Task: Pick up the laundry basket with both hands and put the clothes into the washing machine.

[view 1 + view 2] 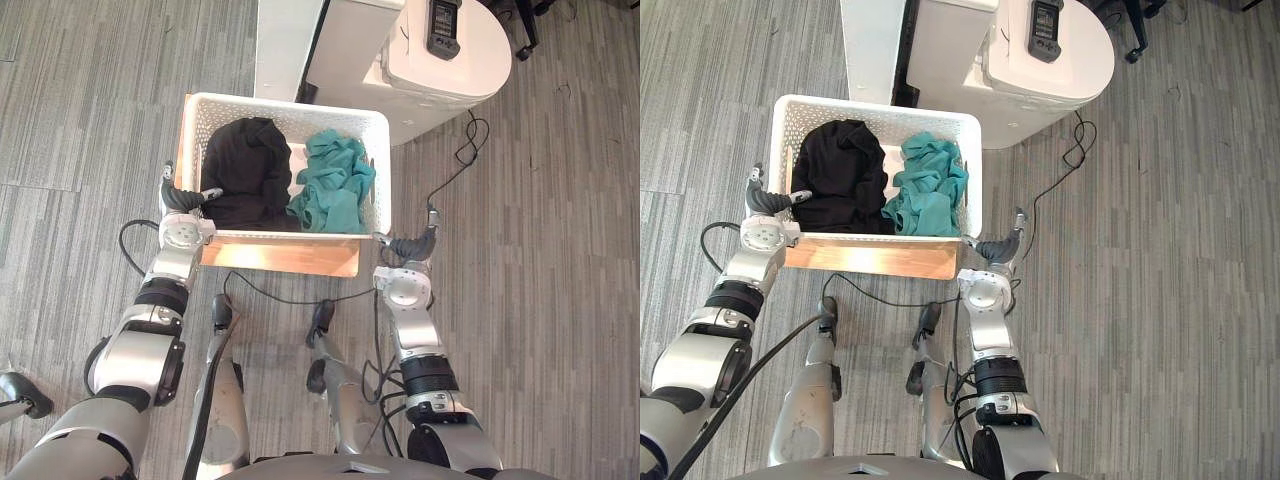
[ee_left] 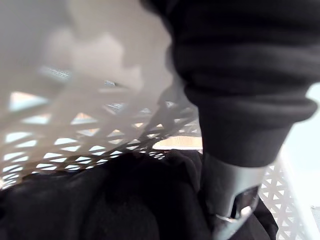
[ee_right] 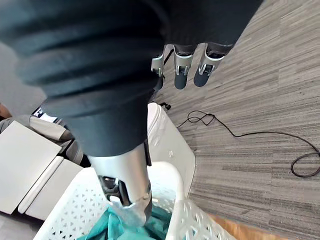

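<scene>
White lattice basket [image 1: 290,104], rim straddled by unclenched left hand [image 1: 183,200], thumb inside; unclenched right hand [image 1: 405,246] just outside the near right corner.

The laundry basket [image 1: 290,103] sits on a low box [image 1: 280,255], between the left hand [image 1: 183,200] and the right hand [image 1: 410,245]. Inside, the first garment [image 1: 245,170] lies beside the left hand and the second garment [image 1: 335,185] beside the right hand. The washing machine [image 1: 440,70] stands beyond the basket, ahead of the right hand.

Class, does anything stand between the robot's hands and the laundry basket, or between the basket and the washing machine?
Nothing visible. The left hand and right hand sit at the laundry basket's near corners; the washing machine stands just beyond its far rim.
</scene>
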### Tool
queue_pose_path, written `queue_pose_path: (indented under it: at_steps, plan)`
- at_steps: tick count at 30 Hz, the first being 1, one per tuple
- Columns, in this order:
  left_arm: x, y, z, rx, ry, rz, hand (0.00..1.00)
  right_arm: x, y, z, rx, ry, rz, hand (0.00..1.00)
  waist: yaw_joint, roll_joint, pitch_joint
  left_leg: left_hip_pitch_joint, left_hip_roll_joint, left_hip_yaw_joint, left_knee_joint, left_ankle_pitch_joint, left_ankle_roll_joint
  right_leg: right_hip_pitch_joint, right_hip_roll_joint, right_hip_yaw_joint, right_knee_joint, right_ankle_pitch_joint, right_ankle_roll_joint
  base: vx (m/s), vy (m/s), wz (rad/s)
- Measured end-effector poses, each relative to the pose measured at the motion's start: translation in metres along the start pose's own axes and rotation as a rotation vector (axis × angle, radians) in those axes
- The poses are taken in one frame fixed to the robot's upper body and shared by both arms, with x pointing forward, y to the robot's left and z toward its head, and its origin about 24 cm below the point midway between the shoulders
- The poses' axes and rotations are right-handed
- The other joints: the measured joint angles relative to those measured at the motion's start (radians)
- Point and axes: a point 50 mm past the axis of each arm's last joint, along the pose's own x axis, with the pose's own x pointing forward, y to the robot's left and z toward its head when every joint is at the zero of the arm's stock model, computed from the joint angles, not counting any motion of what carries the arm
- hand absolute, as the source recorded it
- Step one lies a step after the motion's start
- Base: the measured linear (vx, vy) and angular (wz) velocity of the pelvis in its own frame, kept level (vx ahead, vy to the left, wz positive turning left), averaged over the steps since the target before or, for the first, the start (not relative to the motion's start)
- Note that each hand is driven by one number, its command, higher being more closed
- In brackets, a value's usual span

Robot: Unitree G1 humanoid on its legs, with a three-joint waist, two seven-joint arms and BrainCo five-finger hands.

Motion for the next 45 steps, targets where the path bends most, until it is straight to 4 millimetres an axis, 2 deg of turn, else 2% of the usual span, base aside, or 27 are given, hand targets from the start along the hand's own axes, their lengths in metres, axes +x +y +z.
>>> queue_pose_path:
  at_steps: [3, 12, 17, 28, 34, 41, 45]
  plan:
    - [-0.001, -0.003, 0.000, -0.004, 0.002, -0.005, 0.00, 0.004, -0.008, -0.002, 0.006, 0.015, -0.057, 0.00, 0.002, 0.001, -0.001, 0.000, -0.001, 0.000, 0.000, 0.000, 0.000, 0.000, -0.001, 0.000, 0.000, 0.000, 0.000, -0.02, -0.024, 0.00]
    - [-0.001, -0.004, 0.000, -0.005, 0.001, -0.007, 0.00, 0.011, -0.014, 0.001, 0.026, 0.028, -0.095, 0.00, 0.003, 0.001, -0.001, -0.003, -0.003, 0.000, 0.000, 0.000, 0.000, -0.003, -0.004, 0.001, 0.001, 0.000, 0.000, 0.00, 0.000, 0.00]
    - [-0.002, -0.005, 0.002, -0.008, -0.003, -0.010, 0.00, 0.020, -0.001, 0.016, 0.073, 0.018, -0.051, 0.00, 0.007, 0.001, -0.001, -0.006, -0.004, 0.000, 0.000, 0.000, 0.001, -0.009, -0.005, 0.002, 0.004, 0.001, 0.001, 0.00, 0.000, 0.00]
    - [-0.004, -0.014, 0.010, -0.023, -0.034, -0.050, 0.00, 0.038, 0.034, 0.038, 0.131, 0.049, 0.139, 0.00, 0.025, 0.002, -0.001, -0.023, -0.006, -0.008, 0.000, 0.004, 0.005, -0.020, -0.006, -0.006, 0.006, 0.003, 0.003, -0.01, -0.007, 0.02]
    - [-0.004, -0.014, 0.012, -0.026, -0.038, -0.051, 0.00, 0.043, 0.038, 0.033, 0.129, 0.096, 0.179, 0.00, 0.025, 0.002, -0.001, -0.027, -0.006, -0.009, 0.000, 0.005, 0.006, -0.025, -0.007, -0.007, 0.010, 0.001, 0.004, 0.00, 0.000, 0.00]
    - [-0.005, -0.016, 0.025, -0.049, -0.084, -0.056, 0.00, 0.062, 0.026, 0.028, 0.085, 0.147, 0.139, 0.00, 0.027, 0.002, -0.001, -0.063, -0.006, -0.023, 0.000, 0.019, 0.007, -0.062, -0.009, -0.010, 0.026, 0.000, 0.005, -0.04, -0.027, 0.03]
    - [-0.005, -0.018, 0.032, -0.059, -0.104, -0.064, 0.00, 0.069, 0.027, 0.026, 0.097, 0.197, 0.156, 0.00, 0.030, 0.003, -0.001, -0.080, -0.007, -0.029, 0.000, 0.025, 0.009, -0.080, -0.010, -0.010, 0.033, 0.000, 0.004, -0.04, -0.036, 0.03]
